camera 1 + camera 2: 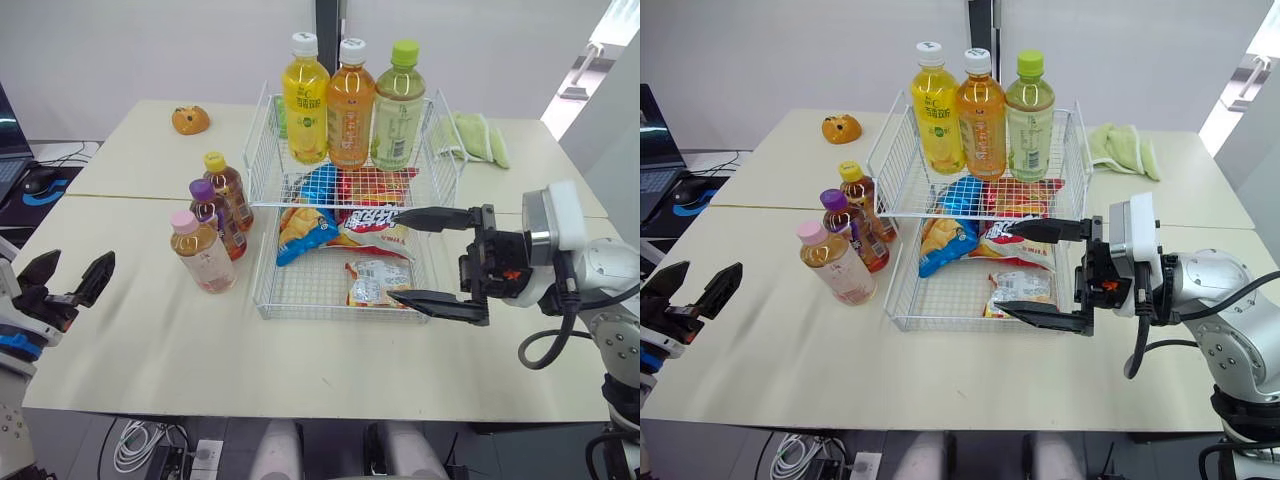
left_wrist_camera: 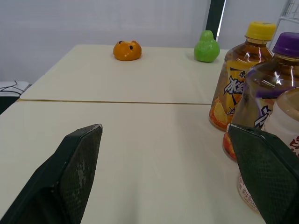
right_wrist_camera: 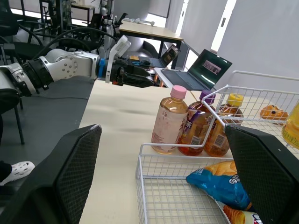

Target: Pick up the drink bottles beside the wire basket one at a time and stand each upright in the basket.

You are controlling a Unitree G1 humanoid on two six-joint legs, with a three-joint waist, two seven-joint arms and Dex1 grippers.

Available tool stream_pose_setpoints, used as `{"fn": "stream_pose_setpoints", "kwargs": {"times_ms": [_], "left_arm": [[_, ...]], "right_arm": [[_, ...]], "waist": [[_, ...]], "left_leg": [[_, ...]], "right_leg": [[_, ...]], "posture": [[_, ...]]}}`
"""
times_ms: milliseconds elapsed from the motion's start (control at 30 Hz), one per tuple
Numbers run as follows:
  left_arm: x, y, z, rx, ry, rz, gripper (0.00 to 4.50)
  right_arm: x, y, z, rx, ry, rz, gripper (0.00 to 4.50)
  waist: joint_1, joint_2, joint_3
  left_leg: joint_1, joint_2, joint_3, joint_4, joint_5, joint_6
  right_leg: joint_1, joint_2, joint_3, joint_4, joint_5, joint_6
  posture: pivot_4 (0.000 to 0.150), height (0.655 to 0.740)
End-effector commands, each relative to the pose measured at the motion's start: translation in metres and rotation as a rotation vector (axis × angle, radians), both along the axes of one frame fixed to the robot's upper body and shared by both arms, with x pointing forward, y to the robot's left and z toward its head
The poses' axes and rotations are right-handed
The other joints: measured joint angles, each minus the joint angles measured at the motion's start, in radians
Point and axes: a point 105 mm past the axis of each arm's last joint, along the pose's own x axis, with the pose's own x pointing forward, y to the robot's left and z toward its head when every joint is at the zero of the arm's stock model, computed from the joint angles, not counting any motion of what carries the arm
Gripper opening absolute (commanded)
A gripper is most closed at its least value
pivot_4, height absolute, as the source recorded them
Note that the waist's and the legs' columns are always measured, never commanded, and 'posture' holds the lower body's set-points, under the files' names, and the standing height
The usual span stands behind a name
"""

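Left gripper [image 1: 70, 272] nearest: jaws spread, empty, low, facing pink-capped bottle [image 1: 203, 258] left of basket [image 1: 260, 290]; I judge it next. Right gripper [image 1: 400, 255] gapes empty over basket; three bottles [image 1: 350, 105] upright at rear.

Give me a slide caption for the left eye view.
Three bottles stand upright in the wire basket, three more bottles wait beside it; left gripper and right gripper open.

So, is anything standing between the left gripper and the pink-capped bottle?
Nothing visible. Only bare table lies between the open left gripper and the pink-capped bottle. The purple-capped bottle and the yellow-capped bottle stand beyond it.
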Motion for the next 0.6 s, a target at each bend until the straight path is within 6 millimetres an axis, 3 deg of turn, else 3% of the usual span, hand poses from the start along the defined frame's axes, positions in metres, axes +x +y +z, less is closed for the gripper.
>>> {"fn": "stream_pose_setpoints", "kwargs": {"times_ms": [33,400,500,600], "left_arm": [[-0.003,-0.010,0.007,0.020,-0.029,-0.008,4.45],[-0.027,-0.029,-0.007,0.054,-0.053,0.037,4.45],[-0.037,-0.033,-0.020,0.024,0.015,0.036,4.45],[-0.045,-0.035,-0.019,-0.005,0.010,0.035,4.45]], "right_arm": [[-0.004,-0.004,0.004,-0.002,-0.032,-0.013,4.50],[0.007,-0.007,-0.016,-0.006,-0.125,-0.110,4.50],[0.005,-0.008,-0.028,-0.038,-0.095,-0.082,4.50],[0.002,-0.008,-0.031,-0.031,-0.050,-0.049,4.50]], "waist": [[0.000,0.000,0.000],[0.000,0.000,-0.001],[-0.001,0.000,-0.001],[0.000,0.000,-0.001]], "left_leg": [[0.000,0.000,0.000,0.000,0.000,0.000],[0.000,0.000,0.000,0.000,0.000,0.000],[0.000,0.000,0.000,0.000,0.000,0.000],[0.000,0.000,0.000,0.000,0.000,0.000]], "right_leg": [[0.000,0.000,0.000,0.000,0.000,0.000],[0.000,0.000,0.000,0.000,0.000,0.000],[0.000,0.000,0.000,0.000,0.000,0.000],[0.000,0.000,0.000,0.000,0.000,0.000]], "posture": [[0.150,0.7400],[0.150,0.7400],[0.150,0.7400],[0.150,0.7400]]}}
